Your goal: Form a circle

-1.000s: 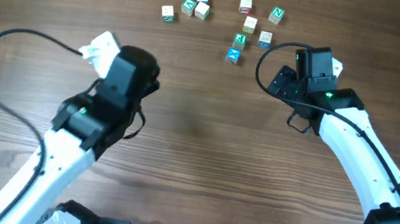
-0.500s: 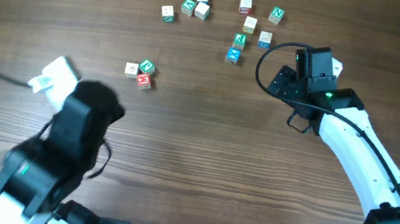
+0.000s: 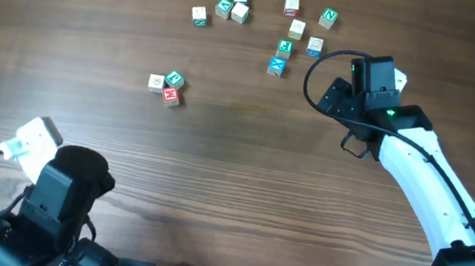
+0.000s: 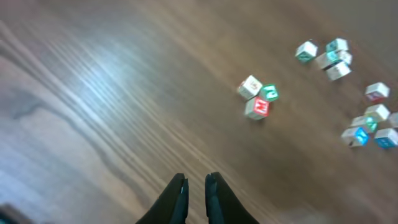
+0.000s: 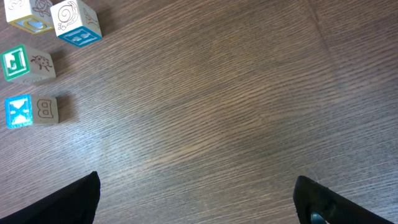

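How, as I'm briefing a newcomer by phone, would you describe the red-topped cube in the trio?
On the wooden table, three cubes sit alone left of centre, apart from the larger scatter at the far edge. The red cube is on the trio's near side. Its neighbours, a white cube and a green cube, show no red top.

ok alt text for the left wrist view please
The left gripper, two dark fingers a narrow gap apart and holding nothing, hangs over a brown wooden table. Ahead sit three small pale wooden letter cubes with white, green and red faces, bunched close together; more such cubes lie scattered at the upper right.
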`<state>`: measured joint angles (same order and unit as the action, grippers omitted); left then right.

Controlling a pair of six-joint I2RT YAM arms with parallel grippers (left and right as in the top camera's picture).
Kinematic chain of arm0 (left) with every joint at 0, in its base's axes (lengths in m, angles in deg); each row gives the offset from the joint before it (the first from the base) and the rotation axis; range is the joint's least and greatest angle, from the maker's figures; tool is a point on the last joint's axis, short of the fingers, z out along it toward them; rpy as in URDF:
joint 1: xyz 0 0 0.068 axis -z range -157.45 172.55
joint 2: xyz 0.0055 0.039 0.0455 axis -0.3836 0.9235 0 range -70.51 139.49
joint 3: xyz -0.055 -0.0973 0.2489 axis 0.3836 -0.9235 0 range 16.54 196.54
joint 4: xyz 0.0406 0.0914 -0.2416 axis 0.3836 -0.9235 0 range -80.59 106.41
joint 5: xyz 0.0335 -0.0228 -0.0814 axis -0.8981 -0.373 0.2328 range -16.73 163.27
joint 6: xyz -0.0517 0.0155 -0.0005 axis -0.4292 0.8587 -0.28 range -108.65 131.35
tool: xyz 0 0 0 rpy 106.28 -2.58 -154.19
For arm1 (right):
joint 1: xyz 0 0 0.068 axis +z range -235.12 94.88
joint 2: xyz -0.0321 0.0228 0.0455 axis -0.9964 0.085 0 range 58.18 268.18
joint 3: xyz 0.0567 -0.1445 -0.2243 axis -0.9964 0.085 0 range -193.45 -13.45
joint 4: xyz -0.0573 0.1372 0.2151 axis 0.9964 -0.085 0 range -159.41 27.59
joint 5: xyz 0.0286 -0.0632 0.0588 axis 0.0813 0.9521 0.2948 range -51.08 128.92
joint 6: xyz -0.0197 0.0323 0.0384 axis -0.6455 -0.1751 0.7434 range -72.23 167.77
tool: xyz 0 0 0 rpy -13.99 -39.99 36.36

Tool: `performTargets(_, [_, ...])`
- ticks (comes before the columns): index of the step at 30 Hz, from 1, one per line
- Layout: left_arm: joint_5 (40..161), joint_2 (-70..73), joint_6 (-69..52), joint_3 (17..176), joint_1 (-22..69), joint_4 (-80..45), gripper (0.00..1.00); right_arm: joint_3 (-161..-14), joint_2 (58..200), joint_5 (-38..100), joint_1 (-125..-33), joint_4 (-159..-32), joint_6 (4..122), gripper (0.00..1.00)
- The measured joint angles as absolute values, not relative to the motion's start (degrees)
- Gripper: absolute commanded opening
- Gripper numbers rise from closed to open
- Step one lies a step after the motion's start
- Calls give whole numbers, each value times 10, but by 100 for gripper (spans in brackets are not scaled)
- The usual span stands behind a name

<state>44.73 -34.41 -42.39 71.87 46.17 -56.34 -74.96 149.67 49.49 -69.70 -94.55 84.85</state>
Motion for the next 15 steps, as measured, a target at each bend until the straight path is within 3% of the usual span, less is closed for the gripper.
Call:
performTargets(1, [446, -344, -427, 719, 462, -567, 88, -750, 1497, 495, -697, -945, 849, 100])
performTargets(2, [445, -344, -432, 719, 462, -565, 100, -750, 1497, 495, -697, -945, 849, 100])
performTargets(8, [453, -344, -439, 719, 462, -507, 100, -750, 1497, 495, -697, -945, 849, 100])
performTargets(15, [459, -344, -441, 719, 462, -528, 100, -750, 1497, 495, -697, -945, 849, 100])
